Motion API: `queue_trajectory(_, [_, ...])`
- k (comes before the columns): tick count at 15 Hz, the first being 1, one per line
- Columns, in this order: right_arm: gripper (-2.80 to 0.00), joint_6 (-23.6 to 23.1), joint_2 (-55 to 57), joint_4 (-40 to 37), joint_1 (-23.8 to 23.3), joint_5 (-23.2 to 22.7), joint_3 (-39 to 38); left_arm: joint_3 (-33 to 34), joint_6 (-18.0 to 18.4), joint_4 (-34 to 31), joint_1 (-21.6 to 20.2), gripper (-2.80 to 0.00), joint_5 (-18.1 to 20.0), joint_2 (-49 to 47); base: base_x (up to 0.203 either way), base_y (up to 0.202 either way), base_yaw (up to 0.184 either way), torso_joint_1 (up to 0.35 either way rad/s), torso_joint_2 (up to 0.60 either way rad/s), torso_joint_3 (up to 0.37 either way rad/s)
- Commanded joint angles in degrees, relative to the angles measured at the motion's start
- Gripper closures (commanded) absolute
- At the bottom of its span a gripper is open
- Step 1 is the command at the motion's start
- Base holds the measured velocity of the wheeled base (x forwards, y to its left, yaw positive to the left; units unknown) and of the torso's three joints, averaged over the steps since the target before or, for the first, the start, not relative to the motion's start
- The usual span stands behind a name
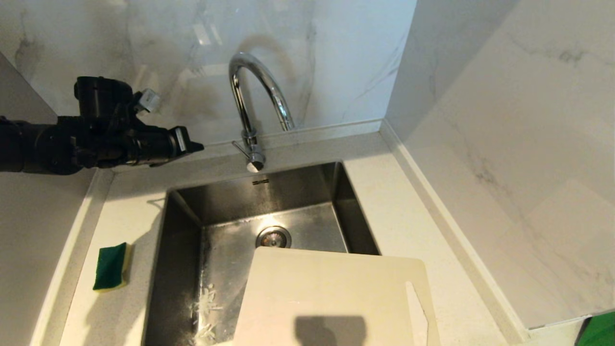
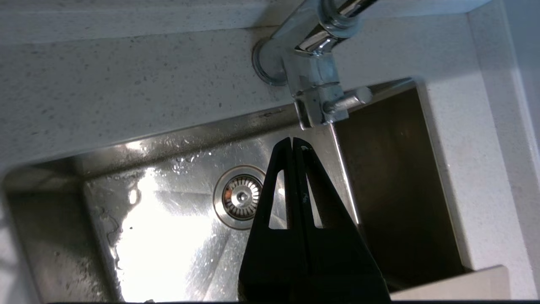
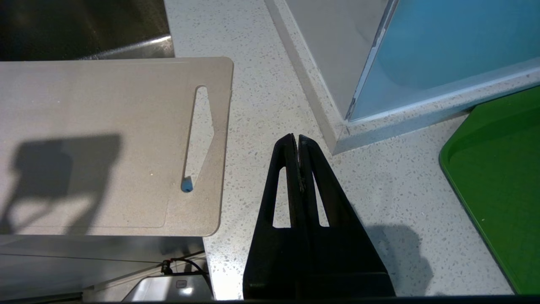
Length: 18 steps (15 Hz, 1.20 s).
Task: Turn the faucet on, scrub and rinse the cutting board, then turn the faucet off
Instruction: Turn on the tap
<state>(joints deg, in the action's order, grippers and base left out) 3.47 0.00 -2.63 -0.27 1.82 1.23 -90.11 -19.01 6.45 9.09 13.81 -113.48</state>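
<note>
Green-and-yellow sponge [image 1: 112, 266] lies flat on bench [image 1: 423, 226], at 9 o'clock of sink [image 1: 192, 250]. Sink: steel, wet floor, round drain [image 1: 273, 237] near ctr. Marble wall [image 1: 336, 57] at 12 o'clock. Green tray [image 3: 498, 185] on bench, far 4 o'clock corner.

Cutting board's [image 1: 331, 293] near end and green tray [image 3: 502, 181] cut off by picture edges.
</note>
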Motion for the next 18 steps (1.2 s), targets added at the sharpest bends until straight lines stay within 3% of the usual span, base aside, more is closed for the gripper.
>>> queue_trajectory(1, [0.00,0.04,0.00,0.00,0.00,0.03,0.00,-3.05,-0.15,0.06,-0.12,0.00,0.04,-3.16,0.000,0.000,0.000,0.000,0.00,0.000])
queue_trajectory(4, [0.00,0.04,0.00,0.00,0.00,0.03,0.00,-5.45,-0.23,0.32,-0.04,0.00,0.40,-5.38,0.000,0.000,0.000,0.000,0.00,0.000])
queue_trajectory(6, [0.00,0.04,0.00,0.00,0.00,0.03,0.00,-6.46,-1.09,5.30,0.00,0.00,0.42,-7.54,0.000,0.000,0.000,0.000,0.00,0.000])
queue_trajectory(11, [0.00,0.04,0.00,0.00,0.00,0.03,0.00,-10.99,-6.35,8.67,0.69,0.00,0.82,-10.08,0.000,0.000,0.000,0.000,0.00,0.000])
queue_trajectory(16, [0.00,0.04,0.00,0.00,0.00,0.03,0.00,-12.97,-12.88,9.34,4.47,0.00,1.53,-12.51,0.000,0.000,0.000,0.000,0.00,0.000])
queue_trajectory(18, [0.00,0.04,0.00,0.00,0.00,0.11,0.00,-12.53,-12.73,11.93,5.99,0.00,0.06,-13.55,0.000,0.000,0.000,0.000,0.00,0.000])
